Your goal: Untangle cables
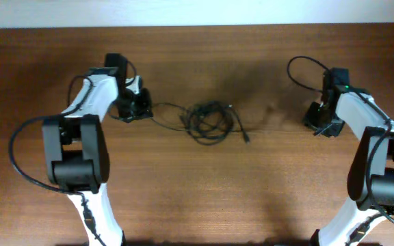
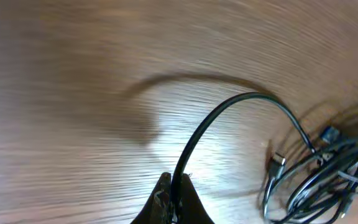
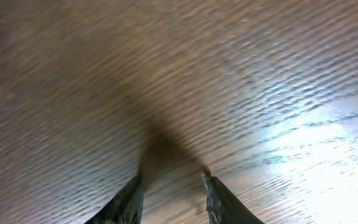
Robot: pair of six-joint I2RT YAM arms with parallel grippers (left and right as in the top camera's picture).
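Observation:
The cables point(image 1: 209, 121) lie as a tangled black bundle at the middle of the wooden table, with one plug end point(image 1: 246, 139) trailing to the right. One strand point(image 1: 164, 109) runs left from the bundle to my left gripper point(image 1: 137, 108). In the left wrist view that strand point(image 2: 229, 111) arcs up from between the fingers of the left gripper point(image 2: 178, 184), which is shut on it, and curves over to the bundle point(image 2: 319, 177) at the right. My right gripper point(image 3: 171, 182) hangs open over bare wood, far to the right point(image 1: 318, 119) of the bundle, holding nothing.
Thicker black arm cables loop behind each arm, one near the left base point(image 1: 20, 154) and one at the upper right point(image 1: 305, 68). The table's far edge point(image 1: 197, 27) meets a pale wall.

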